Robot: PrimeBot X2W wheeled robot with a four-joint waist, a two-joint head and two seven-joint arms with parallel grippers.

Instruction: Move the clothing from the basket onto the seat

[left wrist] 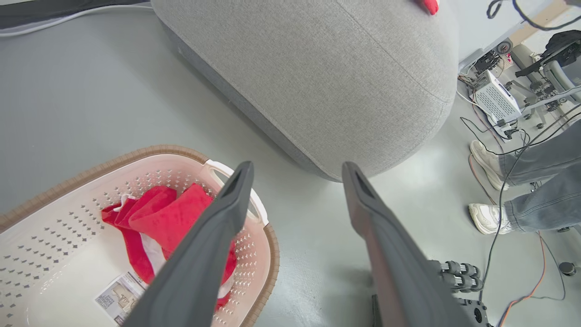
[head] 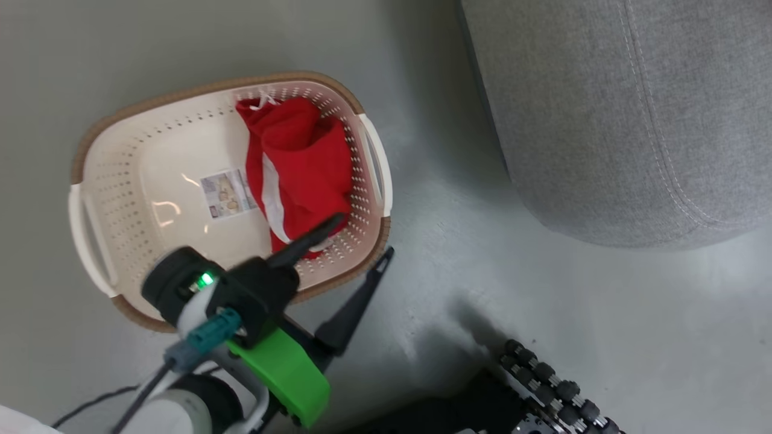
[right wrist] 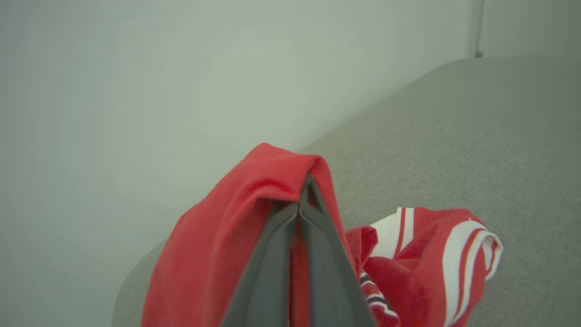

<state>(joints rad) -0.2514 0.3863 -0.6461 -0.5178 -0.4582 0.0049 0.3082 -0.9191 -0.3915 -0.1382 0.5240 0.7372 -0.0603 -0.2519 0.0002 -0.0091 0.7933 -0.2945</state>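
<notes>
The cream basket [head: 120,253] sits on the floor, left of the grey seat [head: 633,120]. A red garment [head: 301,163] with a white stripe lies crumpled at the basket's right end. My left gripper [head: 365,235] hangs open over the basket's near right rim, one finger above the garment, nothing held. The left wrist view shows the left gripper [left wrist: 297,168] open between the basket [left wrist: 68,181], its red garment [left wrist: 168,218] and the seat [left wrist: 327,77]. My right gripper [right wrist: 305,190] is shut on a second red garment [right wrist: 227,245], whose white-striped part [right wrist: 435,259] rests on the seat [right wrist: 476,136].
A paper label [head: 226,194] lies on the basket's bare bottom. A person's feet in white shoes [left wrist: 485,218] stand right of the seat, among cables and equipment [left wrist: 497,100]. The robot's dark wheeled base [head: 555,386] is at lower right. Grey floor [head: 458,253] lies between basket and seat.
</notes>
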